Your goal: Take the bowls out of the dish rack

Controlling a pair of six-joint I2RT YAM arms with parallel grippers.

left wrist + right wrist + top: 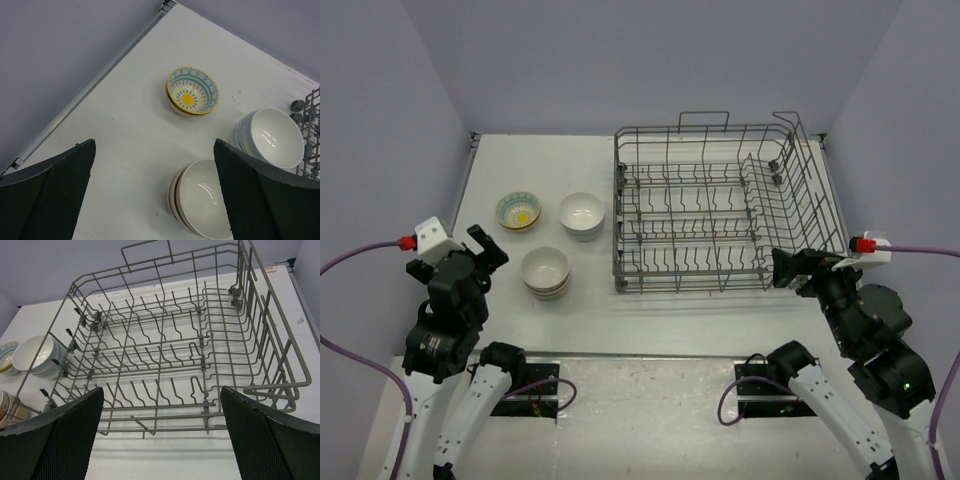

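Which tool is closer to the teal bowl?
Left. The left tool hovers just near-left of the teal bowl; the right tool is much farther, at the near-right corner of the rack.

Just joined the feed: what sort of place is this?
Probably a robot test cell, not a kitchen: plain purple walls box in a white table with a wire dish rack and stacked bowls.
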